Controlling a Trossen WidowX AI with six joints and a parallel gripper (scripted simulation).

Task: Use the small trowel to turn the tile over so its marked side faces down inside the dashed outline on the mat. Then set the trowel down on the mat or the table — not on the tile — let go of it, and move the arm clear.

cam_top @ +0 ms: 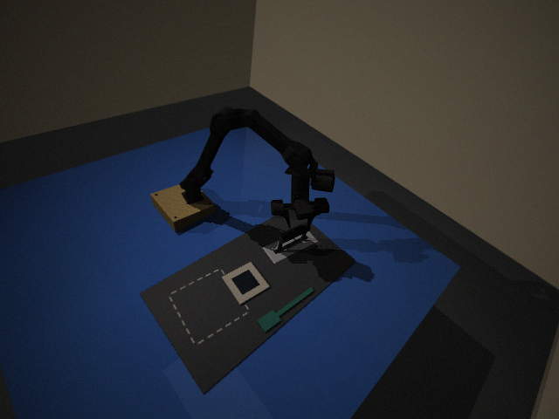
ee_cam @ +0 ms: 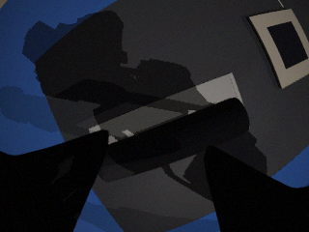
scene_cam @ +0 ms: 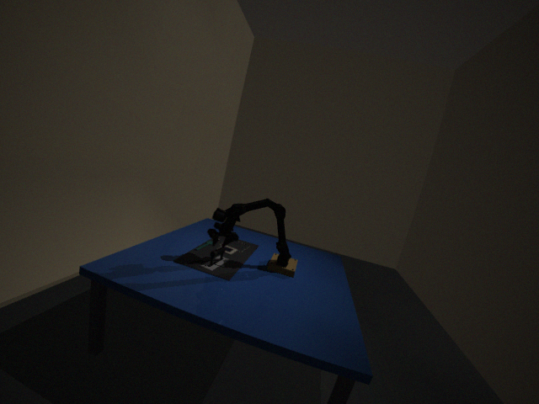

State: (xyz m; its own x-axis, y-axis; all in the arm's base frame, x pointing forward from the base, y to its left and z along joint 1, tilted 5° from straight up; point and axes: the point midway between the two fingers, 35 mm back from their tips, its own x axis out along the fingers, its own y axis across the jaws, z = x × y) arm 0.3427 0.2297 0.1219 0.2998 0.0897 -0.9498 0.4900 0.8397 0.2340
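The trowel (cam_top: 276,255) (ee_cam: 223,91) lies on the mat (cam_top: 205,369) (ee_cam: 169,24); it has a pale grey flat blade and a raised dark bar handle. My gripper (cam_top: 300,226) (ee_cam: 158,146) is open just above the handle. In the wrist view the handle runs across, from near the left fingertip to beyond the right one, and is not gripped. The tile (cam_top: 245,282) (ee_cam: 288,44) lies flat with its dark square mark up, across one edge and corner of the dashed outline (cam_top: 169,296).
A green flat tool (cam_top: 269,320) with a square blade and thin handle lies near the mat's edge, beside the tile. The arm's wooden base block (cam_top: 182,208) (scene_cam: 283,270) stands on the blue table (cam_top: 90,252) (scene_cam: 278,313). Dark arm shadows fall across the mat and trowel.
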